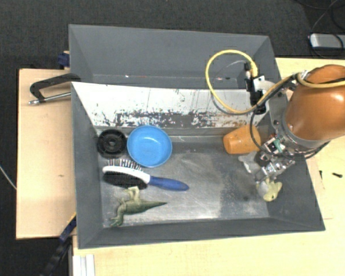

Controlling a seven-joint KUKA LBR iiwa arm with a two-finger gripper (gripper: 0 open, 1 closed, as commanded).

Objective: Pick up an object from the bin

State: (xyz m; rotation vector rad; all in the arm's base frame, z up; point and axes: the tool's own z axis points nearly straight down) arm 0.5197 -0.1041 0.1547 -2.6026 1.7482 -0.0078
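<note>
Arm enters the bin, wrist bent downward. Gripper [269, 179] hangs low, just above a small pale yellow lump [270, 192], far to the view's right of the blue bowl [149, 146]. Whether it grips cannot be told.

The arm [296, 140] comes in from the right of the camera view, its wrist wrapped in a rounded orange cover [322, 102]. A yellow cable [230, 52] loops up and leftward from the wrist (a near-full circle), and black cables [264, 99] run beside it back to the cover. Below the cover the gripper [269, 174] hangs low, pointing down and slightly leftward, its metal end dark and cluttered.
</note>
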